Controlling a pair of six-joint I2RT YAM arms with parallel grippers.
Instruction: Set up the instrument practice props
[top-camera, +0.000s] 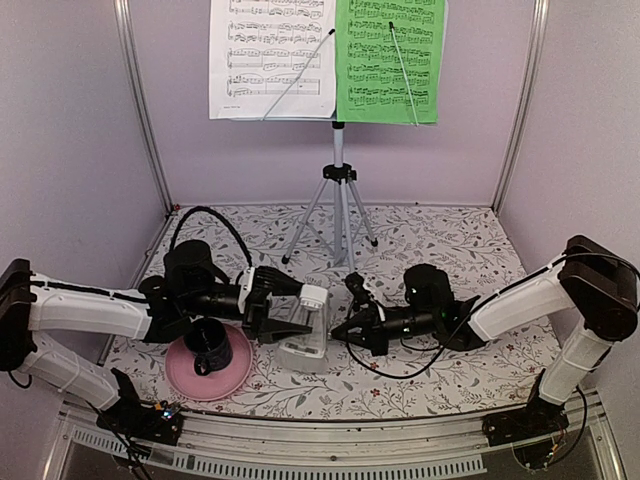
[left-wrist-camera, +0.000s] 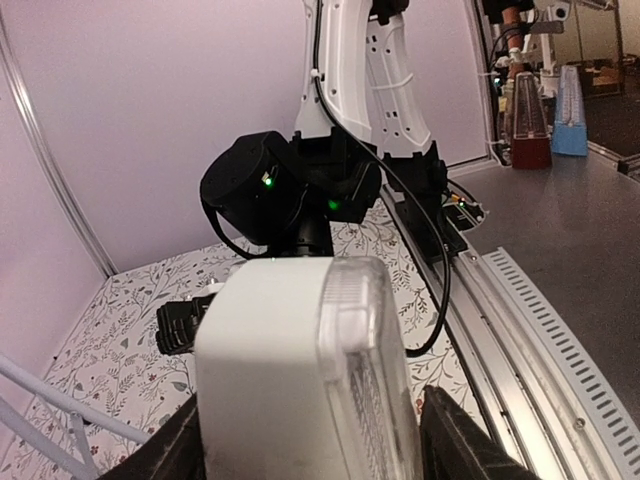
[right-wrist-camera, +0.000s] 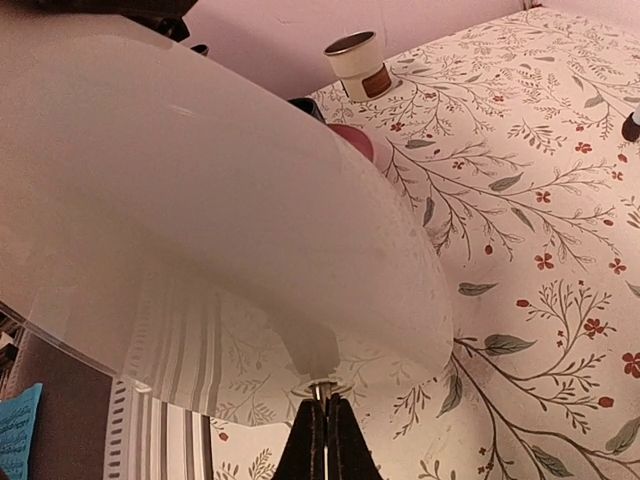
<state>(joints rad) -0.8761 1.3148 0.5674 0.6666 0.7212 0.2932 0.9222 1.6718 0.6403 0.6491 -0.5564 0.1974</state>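
The white pyramid metronome (top-camera: 305, 335) is upright over the table's front middle, and my left gripper (top-camera: 272, 318) is shut on its sides. In the left wrist view the metronome (left-wrist-camera: 290, 370) and its clear front cover fill the space between the two dark fingers (left-wrist-camera: 455, 445). My right gripper (right-wrist-camera: 325, 430) is shut on a thin silver pin (right-wrist-camera: 320, 388) that sticks out of the metronome's clear cover (right-wrist-camera: 200, 200). At the back, the music stand (top-camera: 338, 180) on its silver tripod carries a white sheet (top-camera: 272, 55) and a green sheet (top-camera: 390, 60).
A dark mug (top-camera: 208, 345) stands on a pink plate (top-camera: 200, 380) just under my left wrist. A small beige cup (right-wrist-camera: 358, 65) stands farther off on the floral cloth. Metal frame posts (top-camera: 140, 100) flank the back corners, and a rail runs along the near edge.
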